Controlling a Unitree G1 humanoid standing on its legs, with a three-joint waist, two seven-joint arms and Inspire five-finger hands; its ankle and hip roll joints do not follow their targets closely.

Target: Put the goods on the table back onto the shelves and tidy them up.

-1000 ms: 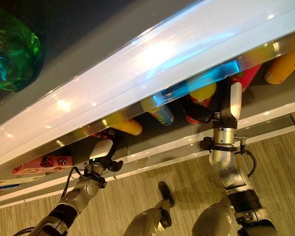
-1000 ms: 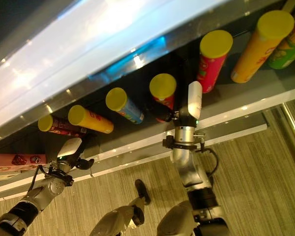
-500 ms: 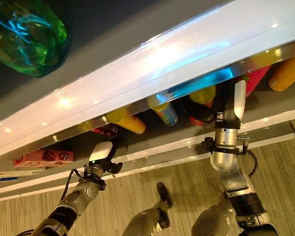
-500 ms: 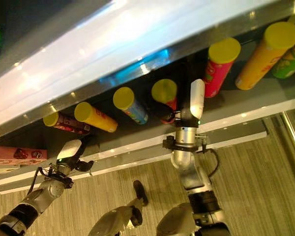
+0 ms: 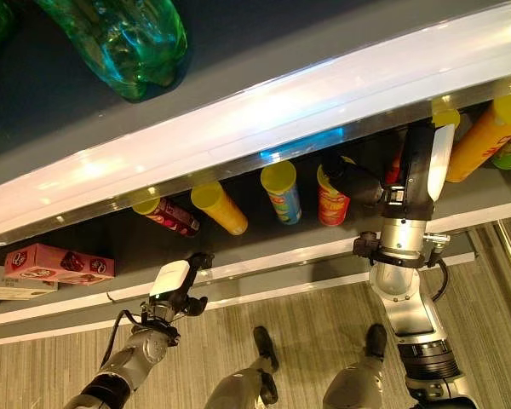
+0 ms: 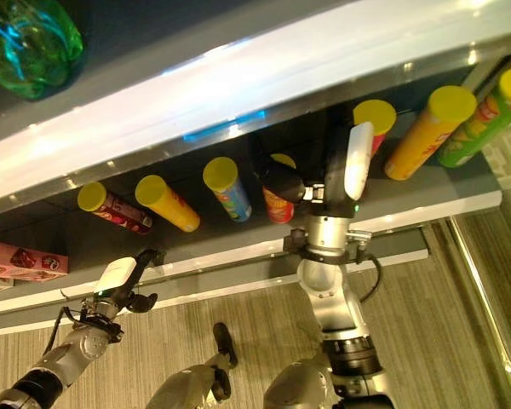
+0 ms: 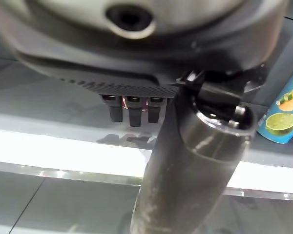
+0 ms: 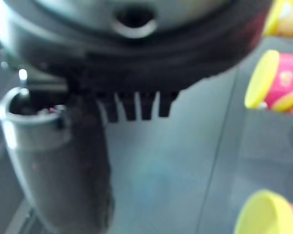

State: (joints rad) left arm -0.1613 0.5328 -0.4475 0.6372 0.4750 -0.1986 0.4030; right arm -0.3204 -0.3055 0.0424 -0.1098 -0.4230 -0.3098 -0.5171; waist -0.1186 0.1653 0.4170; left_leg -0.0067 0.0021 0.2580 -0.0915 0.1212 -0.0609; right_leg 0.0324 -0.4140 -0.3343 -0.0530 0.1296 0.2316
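Right hand reached into shelf, fingers straight, holding nothing, beside red can | left hand at shelf's front edge, fingers straight, empty | yellow-lidded cans stood in a row on shelf: blue can, yellow can, orange can | green bottle above shelf.

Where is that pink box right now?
The pink box lies on the lower shelf at the robot's far left, left of the dark red can and apart from the row of yellow-lidded cans.
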